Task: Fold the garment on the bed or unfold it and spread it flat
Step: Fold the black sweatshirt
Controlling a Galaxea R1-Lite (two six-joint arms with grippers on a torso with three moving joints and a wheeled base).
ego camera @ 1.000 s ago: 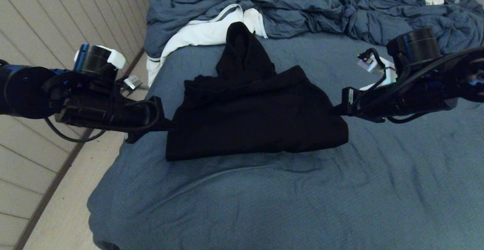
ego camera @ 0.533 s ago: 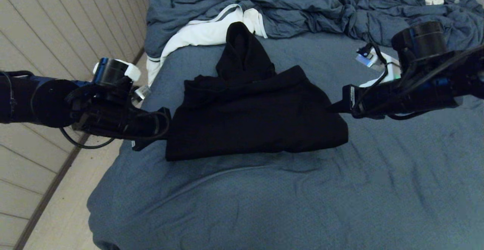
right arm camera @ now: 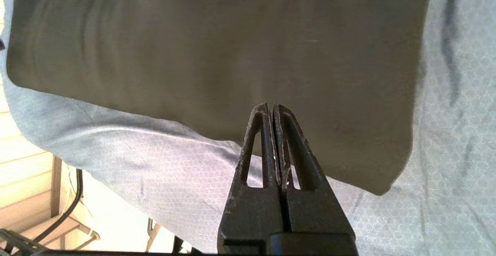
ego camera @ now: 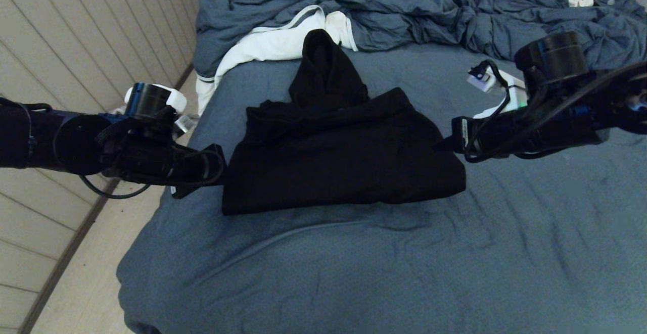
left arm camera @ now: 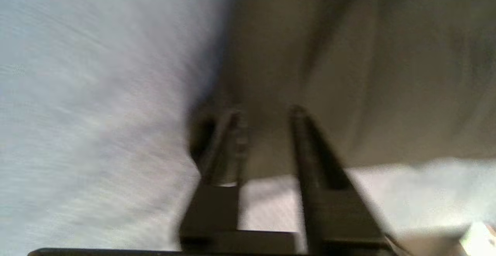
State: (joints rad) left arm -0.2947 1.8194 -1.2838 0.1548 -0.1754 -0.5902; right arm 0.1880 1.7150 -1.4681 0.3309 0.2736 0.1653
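The garment (ego camera: 343, 157), a black hoodie, lies folded into a compact block in the middle of the bed (ego camera: 404, 273), its pointed hood aimed at the far side. My left gripper (ego camera: 222, 168) sits at the block's left edge. In the left wrist view this gripper (left arm camera: 265, 112) is open, its fingertips over the garment's (left arm camera: 368, 74) edge. My right gripper (ego camera: 445, 145) touches the right edge. The right wrist view shows it (right arm camera: 271, 105) shut, over the garment (right arm camera: 217, 47), with no cloth visible between the fingers.
A rumpled blue-grey comforter (ego camera: 404, 10) fills the far side of the bed. A white cloth with a dark stripe (ego camera: 268, 46) lies just beyond the hood. The bed's left edge drops to the floor (ego camera: 86, 283) beside a panelled wall (ego camera: 60, 46).
My left gripper has gone from shut to open at the garment's left edge, and its wrist has shifted closer in. The right arm has barely moved and the garment lies as before.
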